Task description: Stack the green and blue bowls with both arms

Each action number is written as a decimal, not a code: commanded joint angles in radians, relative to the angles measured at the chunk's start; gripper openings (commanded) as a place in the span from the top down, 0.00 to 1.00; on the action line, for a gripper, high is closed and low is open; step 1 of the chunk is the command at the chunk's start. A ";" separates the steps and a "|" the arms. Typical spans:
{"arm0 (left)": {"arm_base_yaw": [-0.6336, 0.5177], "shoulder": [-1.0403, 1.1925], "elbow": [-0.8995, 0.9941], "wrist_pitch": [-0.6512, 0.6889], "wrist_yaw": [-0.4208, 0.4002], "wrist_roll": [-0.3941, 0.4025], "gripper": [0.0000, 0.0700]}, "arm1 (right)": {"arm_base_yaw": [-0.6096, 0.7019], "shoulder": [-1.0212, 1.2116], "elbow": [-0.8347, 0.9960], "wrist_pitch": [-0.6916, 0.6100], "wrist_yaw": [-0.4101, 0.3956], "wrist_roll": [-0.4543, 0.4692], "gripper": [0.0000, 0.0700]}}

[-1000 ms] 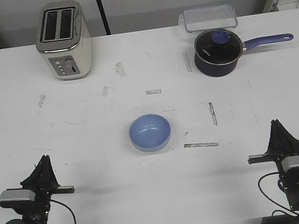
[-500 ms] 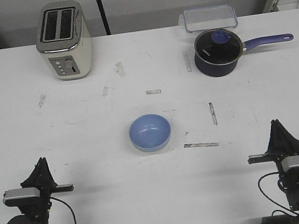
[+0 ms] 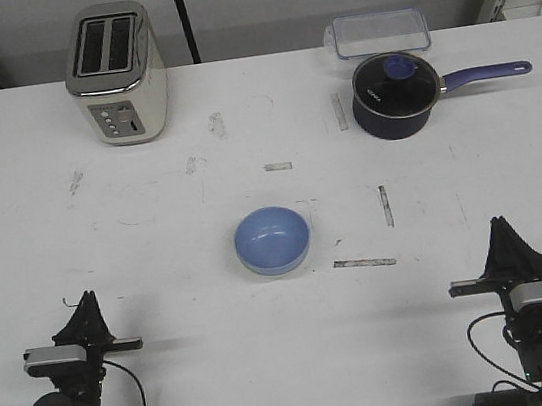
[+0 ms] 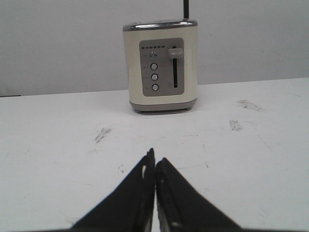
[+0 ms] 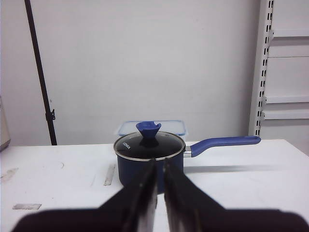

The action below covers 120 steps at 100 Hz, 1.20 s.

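The left gripper [image 3: 85,305] has drawn back toward the near edge of the tabletop [image 3: 155,239]. A second ago it sat higher and further left, and half a second ago it was partway to its present place. Its fingers are clenched together, tips touching, holding nothing. In the left wrist view it points straight at the cream toaster [image 4: 161,65], which stands well away at the far left.

The blue bowl [image 3: 272,239] sits upright in the middle of the tabletop, well apart from both grippers and in the same spot as before. No separate green bowl shows in any view. The blue bowl's rim looks slightly thick, so the green one may be nested under it, but I cannot tell. If so, the stacking is likely done and the left arm is parking. If not, nothing here suggests a reach has begun.

The right gripper [image 3: 505,236] has not shifted across the three front views. It is also clenched and empty, and it faces the dark navy lidded saucepan [image 5: 149,157] with a clear lidded container [image 5: 152,127] just behind it.
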 commanded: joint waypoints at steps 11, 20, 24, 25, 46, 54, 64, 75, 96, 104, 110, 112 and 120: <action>0.001 -0.004 -0.022 0.011 -0.021 0.013 1.00 | 0.000 -0.002 0.002 0.010 0.000 0.009 0.98; 0.001 -0.004 -0.022 0.005 -0.033 -0.016 1.00 | 0.000 -0.002 0.002 0.011 0.000 0.009 0.98; 0.001 -0.004 -0.022 -0.001 -0.033 -0.033 1.00 | 0.000 -0.002 0.002 0.011 0.000 0.009 0.98; 0.001 -0.004 -0.022 -0.002 -0.033 -0.037 1.00 | 0.000 -0.002 0.002 0.011 0.000 0.009 0.98; 0.001 -0.004 -0.022 -0.002 -0.032 -0.038 1.00 | 0.000 -0.002 0.002 0.010 0.000 0.009 0.98; 0.001 -0.004 -0.022 -0.002 -0.032 -0.038 1.00 | 0.000 -0.002 0.002 0.011 0.000 0.009 0.98; 0.001 -0.004 -0.022 -0.002 -0.032 -0.038 1.00 | 0.000 -0.002 0.002 0.011 0.000 0.009 0.98; 0.001 -0.004 -0.022 -0.002 -0.032 -0.038 1.00 | 0.000 -0.002 0.002 0.011 0.000 0.009 0.98; 0.001 -0.004 -0.022 -0.002 -0.032 -0.038 1.00 | 0.000 -0.002 0.002 0.011 0.000 0.009 0.98; 0.001 -0.004 -0.022 -0.002 -0.032 -0.038 1.00 | 0.000 -0.002 0.002 0.011 0.000 0.008 0.98; 0.001 -0.004 -0.022 -0.002 -0.032 -0.038 1.00 | 0.000 -0.002 0.002 0.010 0.000 0.009 0.98; 0.001 -0.004 -0.022 -0.002 -0.032 -0.038 1.00 | 0.000 -0.002 0.002 0.011 0.000 0.009 0.98; 0.001 -0.004 -0.022 -0.002 -0.032 -0.038 1.00 | 0.000 -0.002 0.002 0.011 0.000 0.009 0.98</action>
